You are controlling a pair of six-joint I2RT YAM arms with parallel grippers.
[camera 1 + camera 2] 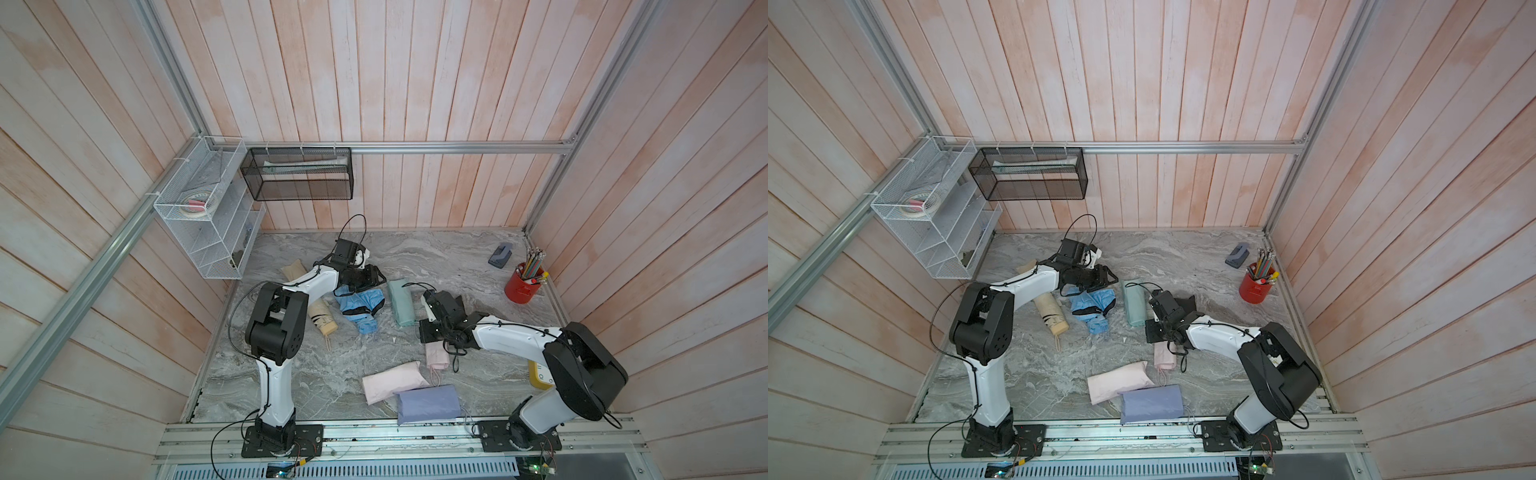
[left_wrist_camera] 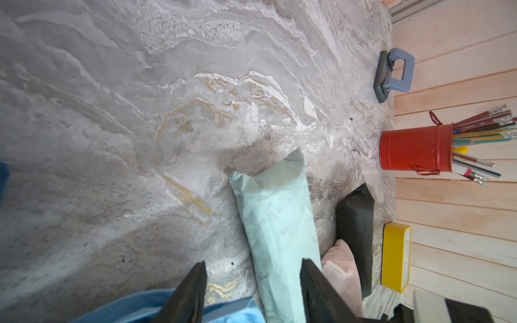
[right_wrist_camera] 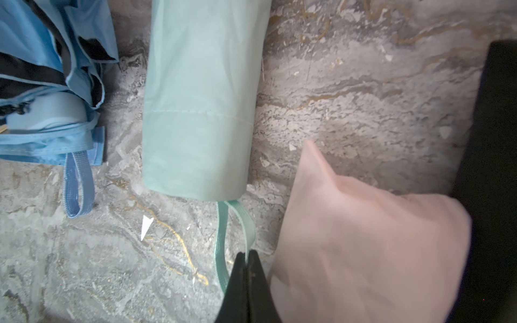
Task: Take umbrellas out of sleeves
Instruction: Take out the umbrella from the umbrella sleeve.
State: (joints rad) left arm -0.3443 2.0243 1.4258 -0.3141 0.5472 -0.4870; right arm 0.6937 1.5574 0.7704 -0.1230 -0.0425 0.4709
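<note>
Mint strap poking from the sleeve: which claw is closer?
Right. The right claw is shut on the strap; the left claw is open near the sleeve's other end.

2 white arms [image 1: 274,386], black joints [image 1: 274,324], black cables [image 1: 453,340], black gripper [image 3: 246,258] fingers [image 3: 237,293].

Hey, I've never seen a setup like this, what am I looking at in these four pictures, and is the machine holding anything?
These are two robot arms mounted at the edge of a marble table. Two pictures look down on the whole scene from above; the other two come from a camera on each arm's wrist, so you see its fingers up close. On the table lie fabric sleeves, like the lavender sleeve, plus a blue umbrella and a beige umbrella already out. The right gripper has its fingers shut on the mint wrist cord coming out of the mint sleeve. The left gripper is open near that sleeve, holding nothing.
</note>
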